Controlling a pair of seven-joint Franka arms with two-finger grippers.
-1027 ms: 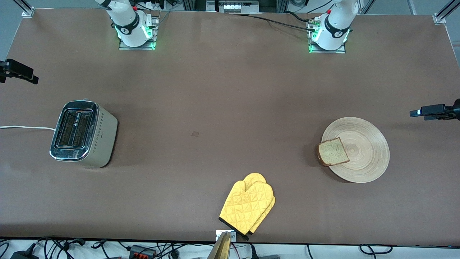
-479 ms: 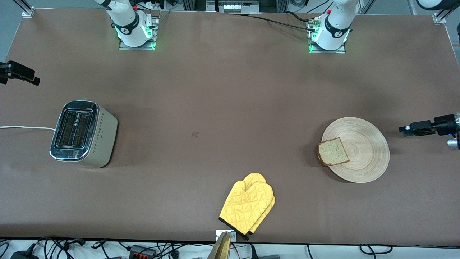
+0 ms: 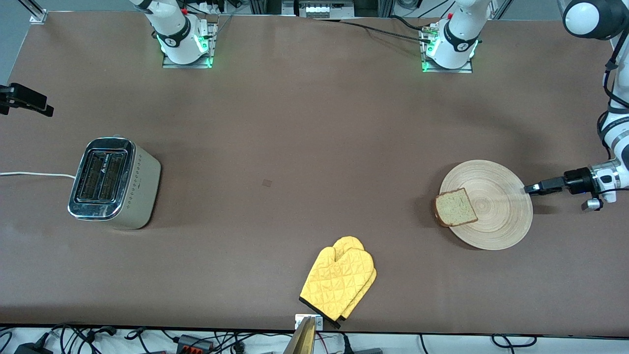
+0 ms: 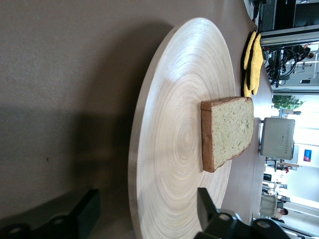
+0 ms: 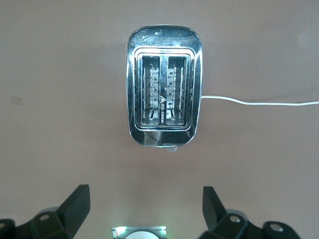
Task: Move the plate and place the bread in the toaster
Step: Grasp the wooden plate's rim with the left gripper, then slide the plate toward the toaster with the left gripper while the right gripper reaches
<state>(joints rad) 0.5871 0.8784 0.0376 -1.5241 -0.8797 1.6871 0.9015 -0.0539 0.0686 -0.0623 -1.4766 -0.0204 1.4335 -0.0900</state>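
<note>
The pale wooden plate point(image 3: 496, 211) lies toward the left arm's end of the table. The bread point(image 3: 456, 207) lies flat on the part of it toward the right arm's end, slightly over the rim. My left gripper point(image 3: 530, 189) is low and open at the plate's rim on the left arm's side. In the left wrist view the gripper point(image 4: 148, 206) has the rim of the plate point(image 4: 164, 149) between its fingers, with the bread point(image 4: 227, 132) farther on. The toaster point(image 3: 113, 182) stands toward the right arm's end, slots empty. My right gripper point(image 3: 46, 108) waits, open and empty point(image 5: 144, 199), above the toaster point(image 5: 163, 107).
A yellow oven mitt point(image 3: 339, 278) lies near the table's front edge, midway along. The toaster's white cord point(image 3: 34, 174) runs off the right arm's end of the table. The arm bases point(image 3: 186, 46) stand along the edge farthest from the front camera.
My left arm has swung in from the table's end and come down, bringing its open gripper to the plate's rim. Plate, bread, toaster and right gripper have not moved.
</note>
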